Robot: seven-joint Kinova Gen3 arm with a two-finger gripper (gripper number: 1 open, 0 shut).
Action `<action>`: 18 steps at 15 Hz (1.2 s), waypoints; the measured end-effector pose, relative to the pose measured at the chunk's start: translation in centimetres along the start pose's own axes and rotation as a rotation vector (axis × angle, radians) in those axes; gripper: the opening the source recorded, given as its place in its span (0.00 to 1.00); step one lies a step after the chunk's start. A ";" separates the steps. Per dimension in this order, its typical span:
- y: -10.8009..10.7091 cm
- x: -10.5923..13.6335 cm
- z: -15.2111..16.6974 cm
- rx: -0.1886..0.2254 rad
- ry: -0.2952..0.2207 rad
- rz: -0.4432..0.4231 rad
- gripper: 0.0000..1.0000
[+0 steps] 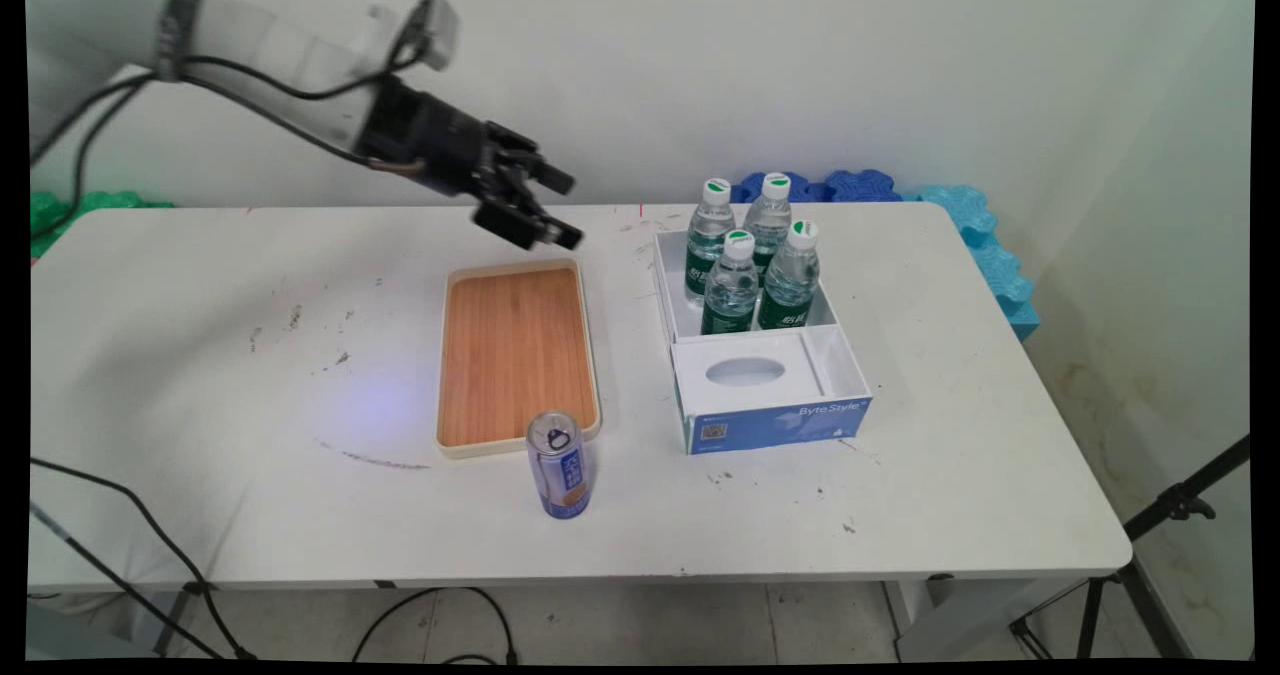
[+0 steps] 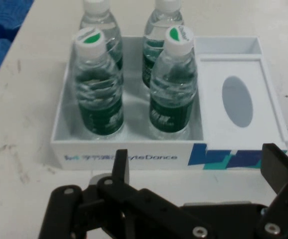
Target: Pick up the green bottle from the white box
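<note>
Overhead, gripper point(image 1: 555, 207) hung spread wide, holding nothing, above tray's point(image 1: 517, 355) far end; white box point(image 1: 770, 395) with 4 bottles point(image 1: 731, 285) stood to its right.

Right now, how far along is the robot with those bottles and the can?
Nothing looks moved yet: four water bottles stand upright in the white box, the wooden tray is bare, and the can stands on the table just off the tray's near edge. The end effector hangs open and empty above the tray's far end, facing the bottles. Any moving is still left.
</note>
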 end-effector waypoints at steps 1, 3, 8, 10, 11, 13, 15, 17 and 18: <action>0.2 0.6 1.4 -0.003 -0.012 0.003 1.00; 0.6 1.4 4.1 -0.009 -0.038 0.002 1.00; 1.0 2.7 9.6 -0.022 -0.080 -0.007 1.00; 1.1 3.0 11.7 -0.027 -0.096 -0.011 1.00; 1.1 3.1 12.9 -0.029 -0.105 -0.011 1.00; 1.1 3.3 14.5 -0.030 -0.114 -0.011 1.00; 1.1 3.4 15.8 -0.030 -0.120 -0.012 1.00; 1.1 3.5 16.9 -0.031 -0.125 -0.013 1.00; 1.1 3.5 17.5 -0.031 -0.127 -0.014 1.00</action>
